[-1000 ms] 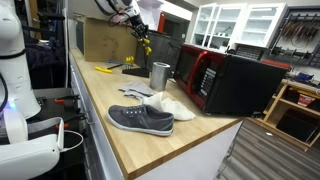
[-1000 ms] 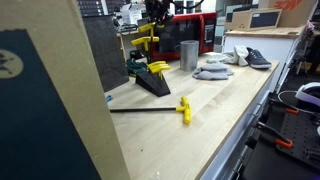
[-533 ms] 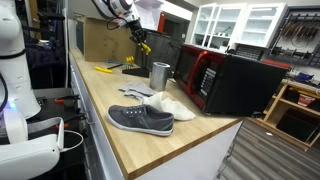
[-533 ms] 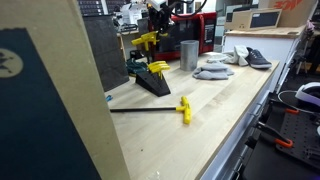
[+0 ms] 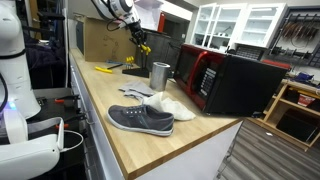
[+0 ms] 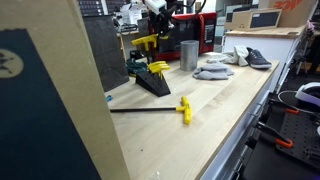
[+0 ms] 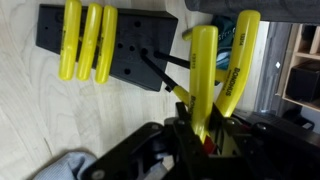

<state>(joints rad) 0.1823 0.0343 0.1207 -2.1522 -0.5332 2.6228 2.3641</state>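
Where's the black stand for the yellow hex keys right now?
In an exterior view the black stand sits on the wooden bench just below the hand holding a yellow hex key, with the metal cup beside it.

An exterior view looks along the wooden worktop (image 5: 110, 140) with the grey shoe (image 5: 140, 120) near. An exterior view looks from the opposite end, with the black holder (image 6: 152, 85) near. Both exterior views share the metal cup (image 5: 160, 75). The wrist view looks down on the holder from very close.

Bright, even indoor light, soft shadows; the claw (image 7: 204, 132) is blurred in wrist view.
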